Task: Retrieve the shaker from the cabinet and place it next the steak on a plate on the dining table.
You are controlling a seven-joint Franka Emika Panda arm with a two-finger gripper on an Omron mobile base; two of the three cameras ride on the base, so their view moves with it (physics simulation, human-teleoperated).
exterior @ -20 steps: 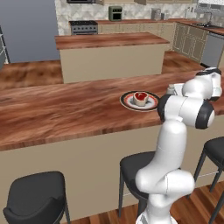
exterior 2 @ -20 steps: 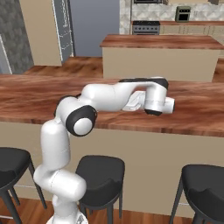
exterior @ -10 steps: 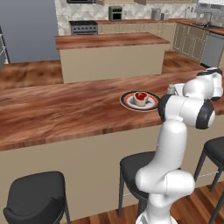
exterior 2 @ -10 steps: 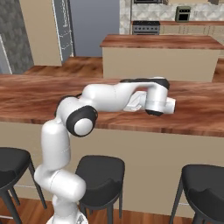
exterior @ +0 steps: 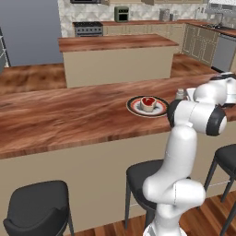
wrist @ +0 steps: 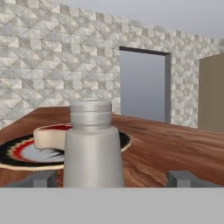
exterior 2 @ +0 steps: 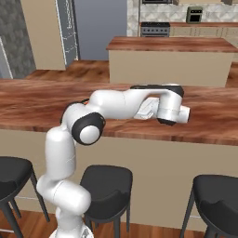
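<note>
While the shaker stands upright on the table, just beside the plate that carries the steak, the gripper sits low behind it with its fingers spread wide, one on each side of the body and neither touching it. Nothing is held.

In the left base view the shaker shows as a small pale cap between the plate's rim and the arm's white wrist. In the hand view it fills the middle ground, a stepped cap on a tapering grey body, with the plate's dark rim band and the pale side of the steak behind it.

As for handling, the shaker looks small, rigid and probably light, so it should neither deform nor strain a grip. Its surface reads smooth and the body narrows upward, which suggests a pinch high on the taper could slide toward the cap. The better hold, by my judgement, is across the wide lower body, pads square to the sides. Being narrow for its height, it seems easy to tip with a sideways nudge, and it has the plate close by to knock against.

Judged from how things lie, the placing looks done: the shaker rests next to the steak's plate and the open jaws only need to clear it without brushing its sides.
</note>
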